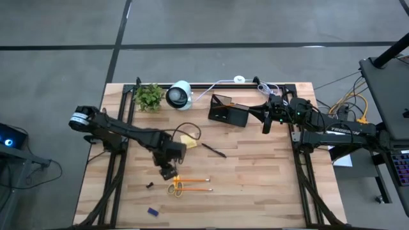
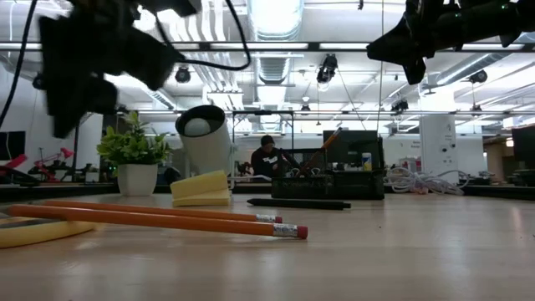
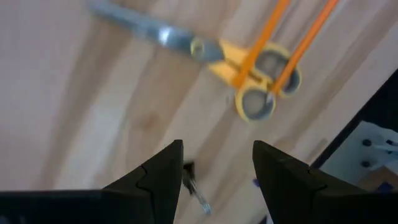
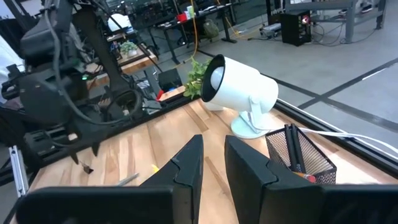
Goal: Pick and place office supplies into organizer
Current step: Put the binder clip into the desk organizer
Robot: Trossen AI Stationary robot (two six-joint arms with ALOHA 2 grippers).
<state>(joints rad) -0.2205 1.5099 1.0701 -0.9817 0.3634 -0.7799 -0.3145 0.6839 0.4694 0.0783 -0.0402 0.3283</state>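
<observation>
Your left gripper (image 1: pixel 167 171), fingers apart, hovers beside the scissors (image 1: pixel 177 186), which lie under two pencils (image 1: pixel 192 185), well short of the organizer (image 1: pixel 229 114). Grab carelessly and you'll snag a pencil; the right gripper (image 1: pixel 267 120), fingers nearly together, waits beside the organizer

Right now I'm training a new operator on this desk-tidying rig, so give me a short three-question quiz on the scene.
1. True or false: the left claw holds a pencil.
2. What lies across the two orange wooden pencils?
A. black pen
B. yellow-handled metal scissors
C. blue piece
3. Fill in: the right claw hovers beside the black mesh desk ______.

Key: 1 false, it is open and empty above the scissors; 2 B; 3 organizer.
</observation>
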